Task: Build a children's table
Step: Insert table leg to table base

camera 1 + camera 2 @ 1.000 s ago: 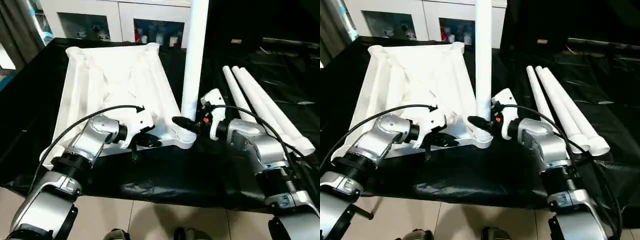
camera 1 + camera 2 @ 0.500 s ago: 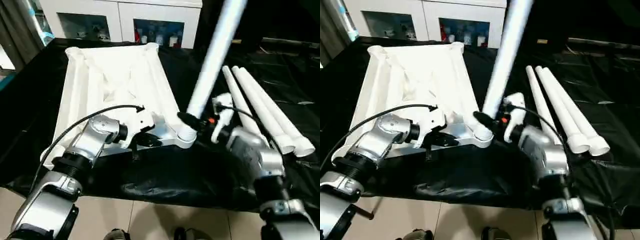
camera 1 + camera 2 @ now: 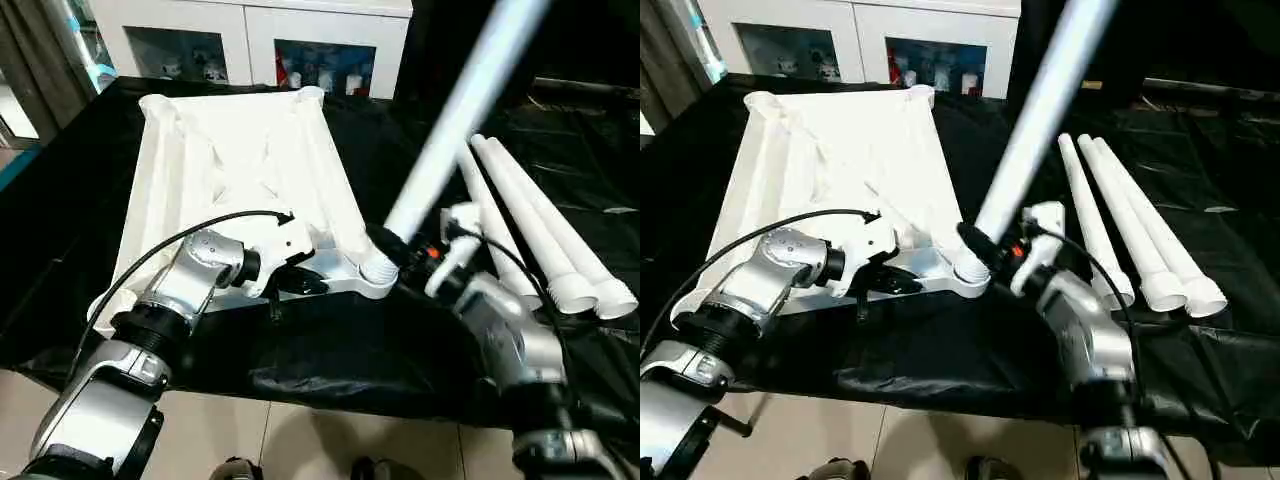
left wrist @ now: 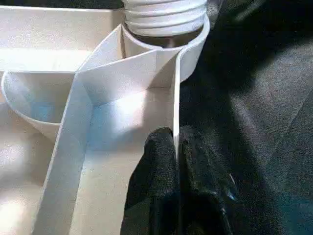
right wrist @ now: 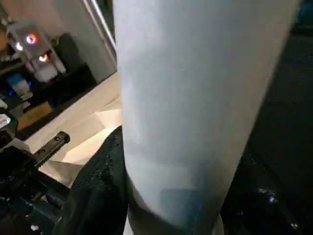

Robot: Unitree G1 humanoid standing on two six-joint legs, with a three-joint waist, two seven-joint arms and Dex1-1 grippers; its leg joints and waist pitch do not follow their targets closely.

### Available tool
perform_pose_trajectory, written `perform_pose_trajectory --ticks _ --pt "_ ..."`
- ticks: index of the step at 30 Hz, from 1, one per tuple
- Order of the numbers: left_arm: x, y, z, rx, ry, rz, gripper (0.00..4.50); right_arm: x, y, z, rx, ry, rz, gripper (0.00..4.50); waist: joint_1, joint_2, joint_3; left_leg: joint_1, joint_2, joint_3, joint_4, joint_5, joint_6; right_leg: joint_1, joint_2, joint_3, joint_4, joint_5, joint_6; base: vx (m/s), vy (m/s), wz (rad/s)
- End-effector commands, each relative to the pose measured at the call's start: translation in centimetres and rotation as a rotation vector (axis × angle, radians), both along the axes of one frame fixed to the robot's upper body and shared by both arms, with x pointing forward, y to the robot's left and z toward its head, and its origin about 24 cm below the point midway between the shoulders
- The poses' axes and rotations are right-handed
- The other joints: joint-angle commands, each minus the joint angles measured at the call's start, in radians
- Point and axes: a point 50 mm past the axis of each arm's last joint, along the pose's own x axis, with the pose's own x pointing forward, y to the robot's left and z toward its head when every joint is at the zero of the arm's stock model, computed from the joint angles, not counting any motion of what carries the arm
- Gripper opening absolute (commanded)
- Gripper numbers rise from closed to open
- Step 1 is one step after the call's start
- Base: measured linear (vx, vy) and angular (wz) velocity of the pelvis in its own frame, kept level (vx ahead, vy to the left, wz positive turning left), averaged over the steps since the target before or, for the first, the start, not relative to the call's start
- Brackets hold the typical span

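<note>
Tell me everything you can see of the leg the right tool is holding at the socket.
The leg is a long, plain white tube, plastic by its look, with a ribbed end. That end sits at the near right corner socket of the upside-down tabletop. It is not upright: it leans up and away to the right, its far end out of frame. The right tool is closed around it just above the ribs. The left tool pinches the tabletop's rim beside the socket, not the leg.

Overhead light is washing out detail on my white table top; the raised leg is smearing with motion blur; black cloth is glinting.
</note>
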Motion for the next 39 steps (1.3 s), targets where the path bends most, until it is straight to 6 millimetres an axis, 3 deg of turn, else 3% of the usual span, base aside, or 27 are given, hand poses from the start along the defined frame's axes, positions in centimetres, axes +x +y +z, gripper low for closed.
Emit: perform_pose_trajectory --ticks 1,4,12,23,34,37,39 --pt "0.8 0.6 0.9 -0.020 -0.047 0.067 0.00 -1.4 -1.0 -3.4 -0.047 0.152 -0.038 1.91 0.000 0.008 -0.061 0.023 0.022 -0.009 -0.080 -0.352 0.036 0.041 -0.077 0.041 -0.106 -0.549 -0.126 0.000 0.000 0.00" --pt "0.8 0.7 0.9 -0.020 -0.048 0.068 0.00 -1.7 -1.0 -3.4 -0.055 0.139 -0.027 1.91 0.000 0.007 -0.059 0.024 0.021 -0.011 -0.084 -0.355 0.036 0.047 -0.080 0.039 -0.112 -0.574 -0.119 0.000 0.000 0.00" --pt "0.8 0.7 0.9 -0.011 -0.055 0.058 0.00 -2.1 -0.6 -3.3 -0.318 0.089 0.118 1.91 0.003 0.006 -0.063 0.023 0.019 -0.009 -0.083 -0.322 0.043 0.049 -0.079 0.040 -0.112 -0.581 -0.108 0.000 0.000 0.00" --pt "0.5 0.6 0.6 0.006 -0.056 0.030 0.00 -0.4 -0.2 -1.5 -0.424 0.045 0.216 1.91 -0.002 -0.003 -0.063 0.021 0.019 -0.008 -0.080 -0.304 0.053 0.051 -0.077 0.039 -0.107 -0.564 -0.113 0.000 0.000 0.00" --pt "0.0 0.5 0.6 0.020 -0.054 -0.022 0.00 0.6 0.2 -1.6 -0.511 0.065 0.348 1.91 -0.007 -0.008 -0.056 0.023 0.021 -0.010 -0.081 -0.320 0.051 0.046 -0.078 0.039 -0.110 -0.592 -0.108 0.000 0.000 0.00" --pt "-0.2 0.4 0.6 0.026 -0.055 -0.053 0.00 1.0 0.1 -1.5 -0.517 0.074 0.370 1.91 -0.013 -0.010 -0.054 0.018 0.021 -0.013 -0.084 -0.331 0.048 0.049 -0.077 0.038 -0.106 -0.584 -0.113 0.000 0.000 0.00" --pt "-0.3 0.4 0.6 0.027 -0.054 -0.063 0.00 1.2 0.1 -1.5 -0.521 0.078 0.377 1.91 -0.014 -0.011 -0.051 0.023 0.020 -0.011 -0.082 -0.343 0.047 0.044 -0.077 0.039 -0.110 -0.593 -0.112 0.000 0.000 0.00"
